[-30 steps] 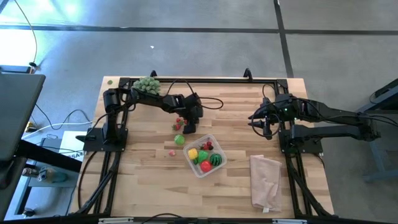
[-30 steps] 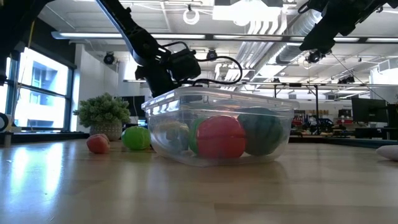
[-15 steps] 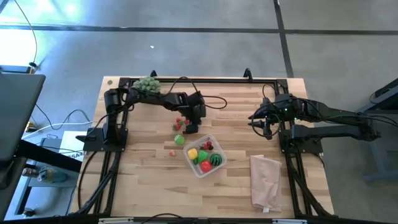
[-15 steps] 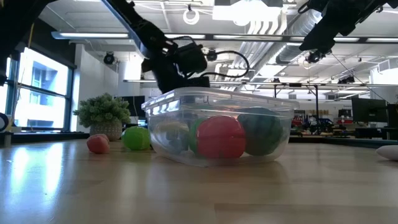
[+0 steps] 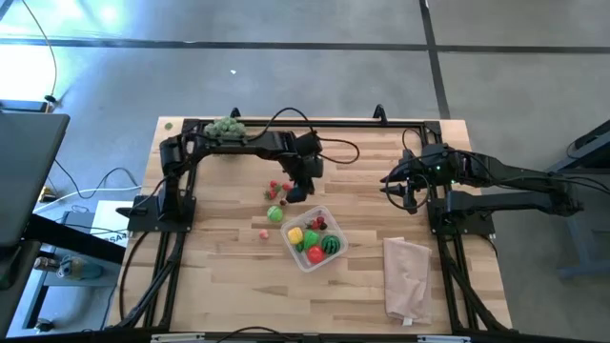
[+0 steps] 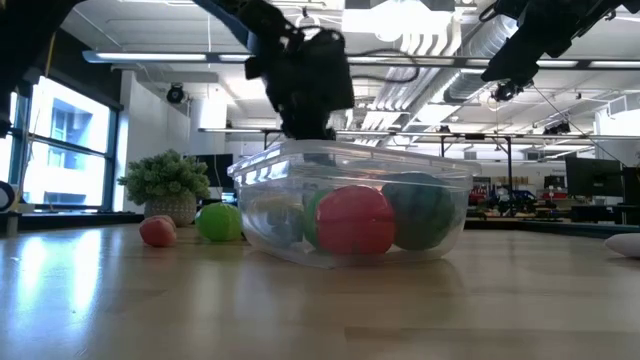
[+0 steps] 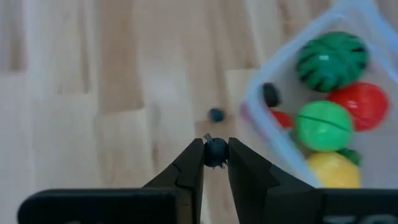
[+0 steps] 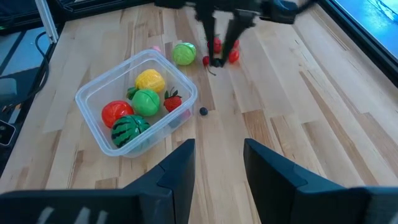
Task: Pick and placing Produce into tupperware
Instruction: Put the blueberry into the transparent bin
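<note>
Clear plastic container (image 5: 313, 238): sits on the wooden table (image 5: 229, 286) just below centre in the high view, turned cornerwise. Contents: striped watermelon ball (image 8: 128, 129), red ball (image 8: 114, 112), green ball (image 8: 147, 101), yellow piece (image 8: 150, 80), small red strawberry-like piece (image 8: 173, 102).

Loose produce on the table, at about 10 to 11 o'clock from the container: green ball (image 5: 274, 214) just beside it, small red pieces (image 5: 274, 189) a little farther out, one small pinkish piece (image 5: 263, 233) at 9 o'clock. One tiny dark berry (image 8: 203, 111) lies apart near the container's wall.

Left claw (image 7: 216, 157): hangs above the table at about 11 o'clock from the container, fingers pressed on a small dark berry (image 7: 216, 150) with a short stem.

Right claw (image 5: 389, 187): waits at 2 o'clock, well apart from the container, fingers (image 8: 177, 171) parted, holding nothing.

Other items: pale pinkish bag (image 5: 407, 276) at 4 o'clock; bushy green ball (image 5: 227, 128) at the far edge of the table, 11 o'clock.
</note>
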`<move>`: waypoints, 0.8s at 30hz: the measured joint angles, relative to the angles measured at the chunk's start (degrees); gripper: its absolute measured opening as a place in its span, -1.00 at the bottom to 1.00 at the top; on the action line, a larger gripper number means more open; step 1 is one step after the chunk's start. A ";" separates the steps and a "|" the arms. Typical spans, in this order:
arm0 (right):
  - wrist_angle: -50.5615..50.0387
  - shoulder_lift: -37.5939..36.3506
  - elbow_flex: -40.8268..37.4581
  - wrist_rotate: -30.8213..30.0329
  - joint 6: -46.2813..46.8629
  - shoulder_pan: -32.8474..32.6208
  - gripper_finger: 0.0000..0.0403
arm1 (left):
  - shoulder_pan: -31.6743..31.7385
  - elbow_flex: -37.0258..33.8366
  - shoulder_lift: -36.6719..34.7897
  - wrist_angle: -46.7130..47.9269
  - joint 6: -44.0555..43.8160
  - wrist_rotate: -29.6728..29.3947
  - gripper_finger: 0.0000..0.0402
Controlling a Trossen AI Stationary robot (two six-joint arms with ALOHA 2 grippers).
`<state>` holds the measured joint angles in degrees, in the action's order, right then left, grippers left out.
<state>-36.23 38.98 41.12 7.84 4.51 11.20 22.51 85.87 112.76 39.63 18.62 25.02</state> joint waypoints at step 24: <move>-0.02 -0.02 0.00 0.00 0.00 0.00 -0.36 | -18.43 4.10 2.75 1.78 5.56 -21.24 -0.72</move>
<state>-36.25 38.96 41.13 7.84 4.51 11.21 4.08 89.97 115.51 41.40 24.18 3.77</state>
